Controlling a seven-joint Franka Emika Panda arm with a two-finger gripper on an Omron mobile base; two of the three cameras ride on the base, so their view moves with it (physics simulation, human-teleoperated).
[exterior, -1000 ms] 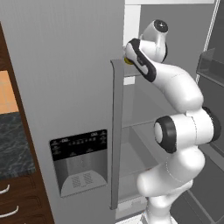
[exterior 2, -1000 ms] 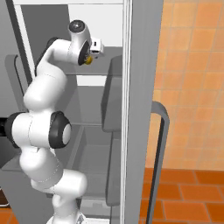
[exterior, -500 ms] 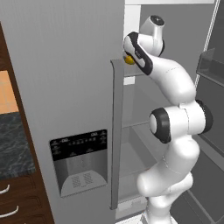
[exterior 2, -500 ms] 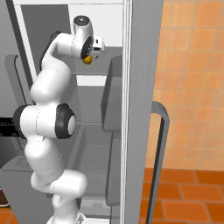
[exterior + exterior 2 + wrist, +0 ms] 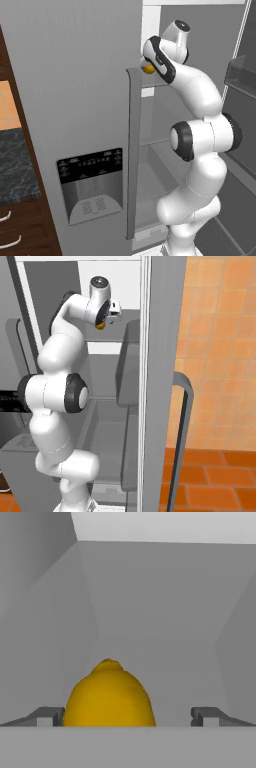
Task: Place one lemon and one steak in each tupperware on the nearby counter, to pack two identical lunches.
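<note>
Reaching high into the open fridge, the arm has swung its upper links inward over the last second, so the claw (image 5: 128, 717) now sits right at the lemon (image 5: 108, 696) on the upper shelf (image 5: 155, 82), where a moment ago the hand was still turning toward it. Seen along the hand, the yellow fruit stands between the two dark tips, hard against one tip and well apart from the other, so it is off-centre in the gap. The claw is spread as wide as it goes and grips nothing yet; the lemon rests on the shelf floor, just ahead of the claw. From the base cameras a sliver of the yellow fruit (image 5: 148, 69) peeps out under the wrist, beside the grey fridge door (image 5: 75, 100) and its tall handle (image 5: 133, 150). To my eye this is the approach finishing: the closing squeeze is the step in hand, and nothing is packed so far. A strip of the counter (image 5: 15, 165) shows far off to one side of the claw, well below it, so a long carry remains.
</note>
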